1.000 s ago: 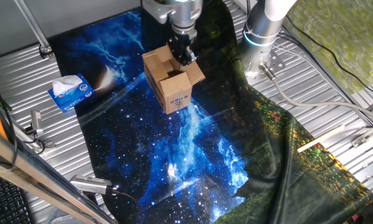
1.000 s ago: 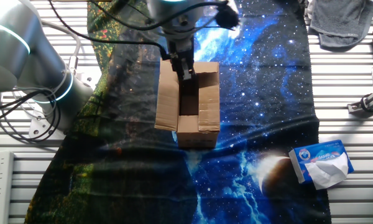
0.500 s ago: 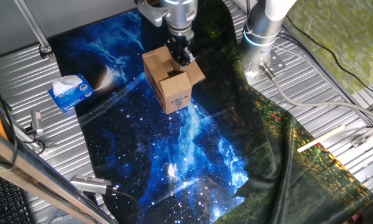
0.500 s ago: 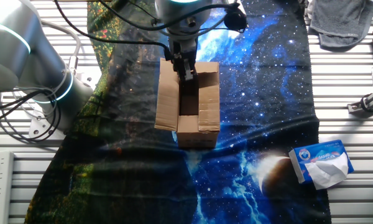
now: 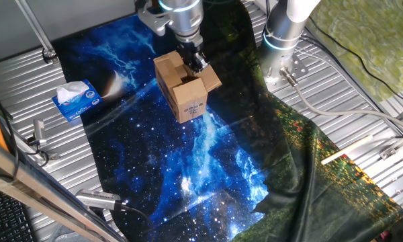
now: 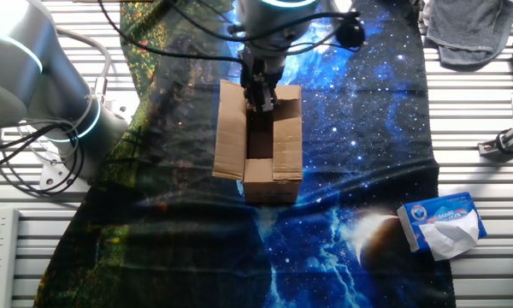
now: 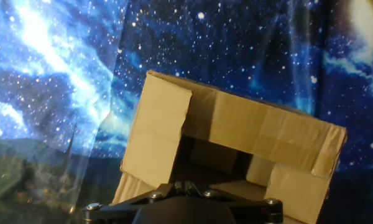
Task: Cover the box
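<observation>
You have a slatted metal table [image 5: 363,87] draped with a starry blue galaxy cloth [image 5: 188,154] that turns dark green along the side nearest the arm's base. On the cloth's middle stands the cardboard box [image 5: 186,91], label side facing one fixed camera, its top still open, one long flap laid flat outward, another over part of the opening. Your gripper [image 6: 262,96] hangs directly over the box's open top at the end nearest the arm, fingers drawn together and gripping nothing that shows. A blue and white tissue box [image 6: 442,224] sits well apart, across the cloth's edge.
</observation>
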You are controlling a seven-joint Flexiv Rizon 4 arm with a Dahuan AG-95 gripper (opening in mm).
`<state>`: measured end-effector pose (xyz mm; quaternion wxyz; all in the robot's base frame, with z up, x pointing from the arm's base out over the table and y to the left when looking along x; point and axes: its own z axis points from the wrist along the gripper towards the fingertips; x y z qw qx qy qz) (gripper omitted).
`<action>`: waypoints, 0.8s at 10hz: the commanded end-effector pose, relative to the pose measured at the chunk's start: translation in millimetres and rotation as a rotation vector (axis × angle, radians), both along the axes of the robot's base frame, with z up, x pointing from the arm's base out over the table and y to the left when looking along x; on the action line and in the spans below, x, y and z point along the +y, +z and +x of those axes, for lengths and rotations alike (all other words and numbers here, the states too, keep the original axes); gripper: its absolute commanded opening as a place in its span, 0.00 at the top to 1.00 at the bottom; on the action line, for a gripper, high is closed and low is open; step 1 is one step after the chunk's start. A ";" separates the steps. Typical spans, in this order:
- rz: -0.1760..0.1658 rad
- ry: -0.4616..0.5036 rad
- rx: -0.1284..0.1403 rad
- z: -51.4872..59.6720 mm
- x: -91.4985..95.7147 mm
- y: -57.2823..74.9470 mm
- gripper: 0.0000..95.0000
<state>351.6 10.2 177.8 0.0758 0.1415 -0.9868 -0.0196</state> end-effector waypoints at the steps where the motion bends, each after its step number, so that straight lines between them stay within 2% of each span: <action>1: 0.000 0.009 0.037 -1.7 -0.9 -0.1 1.00; 2: 0.000 0.014 0.060 -1.7 -0.9 -0.1 1.00; 4: 0.001 0.014 0.071 -1.7 -0.9 -0.1 1.00; 8: 0.000 0.027 0.114 -1.7 -0.9 -0.1 1.00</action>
